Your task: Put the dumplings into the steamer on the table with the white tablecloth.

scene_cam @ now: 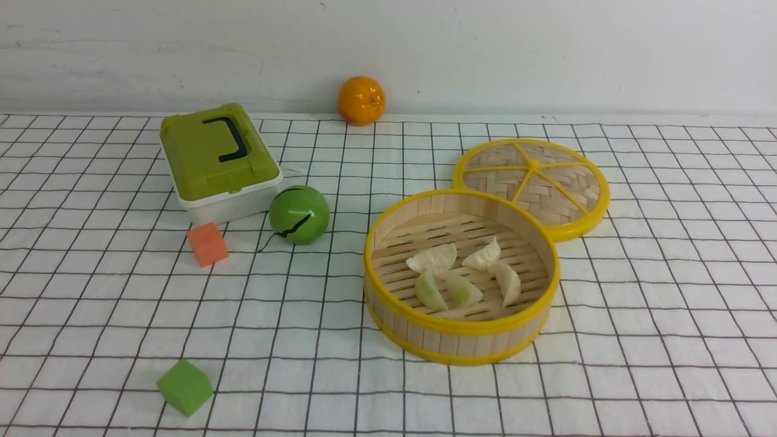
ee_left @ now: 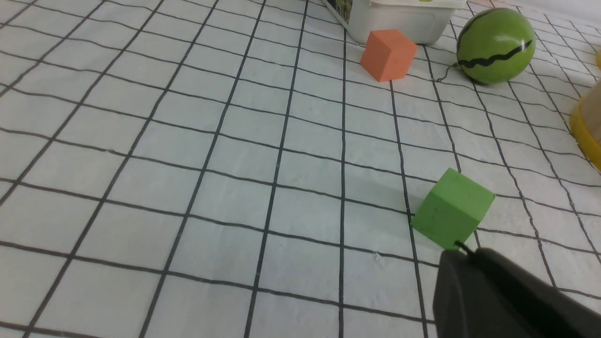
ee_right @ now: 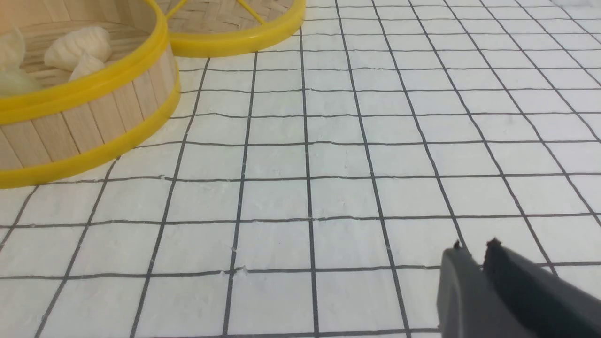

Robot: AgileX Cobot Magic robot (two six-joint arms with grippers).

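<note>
All five dumplings (scene_cam: 462, 274) sat inside the steamer (scene_cam: 388, 233), left gripper (ee_left: 458, 249) closed and empty, right gripper (ee_right: 474, 246) barely parted, empty; task looked done, next just retract.

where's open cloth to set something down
Bare cloth lies right of the steamer and lid, and between the green cube and steamer. It is crowded around the green box, orange cube and watermelon ball.
</note>
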